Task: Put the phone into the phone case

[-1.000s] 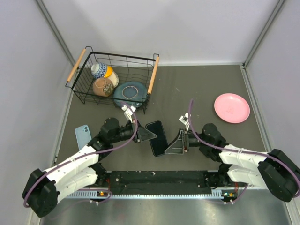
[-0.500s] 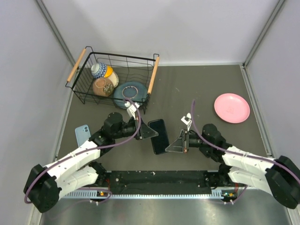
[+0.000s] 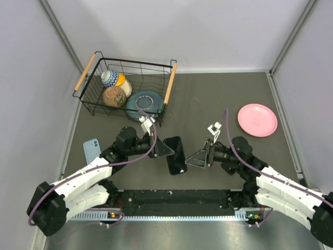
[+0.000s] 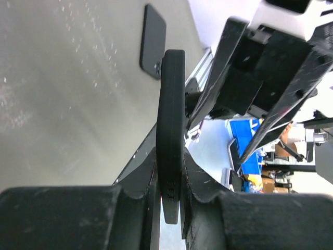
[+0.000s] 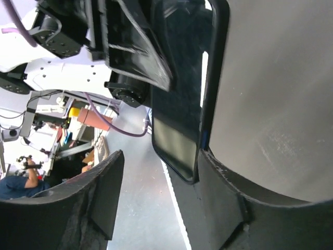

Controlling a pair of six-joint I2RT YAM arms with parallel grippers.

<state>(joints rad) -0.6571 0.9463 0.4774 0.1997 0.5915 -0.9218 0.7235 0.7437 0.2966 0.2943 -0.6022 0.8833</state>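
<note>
My left gripper (image 3: 162, 149) is shut on the long edge of the black phone (image 3: 176, 155) and holds it above the table in the middle. In the left wrist view the phone (image 4: 171, 130) stands edge-on between the fingers of my left gripper (image 4: 170, 172). The right wrist view shows its glossy screen (image 5: 179, 104) with a black case rim (image 5: 214, 78) along its back. I cannot tell how deep the phone sits in it. My right gripper (image 3: 200, 158) (image 5: 156, 192) is open at the phone's right end. One finger (image 5: 223, 198) touches the phone's corner and the other stands apart.
A light blue phone-shaped slab (image 3: 92, 150) lies at the left. A dark flat rectangle with camera holes (image 4: 153, 41) lies on the table beyond the phone. A wire basket (image 3: 169, 83) with bowls stands at the back left. A pink plate (image 3: 257, 120) sits at the right.
The right arm has drawn back to the right and its gripper has tilted, staying at the phone's end. The left gripper has kept the phone in about the same place.
</note>
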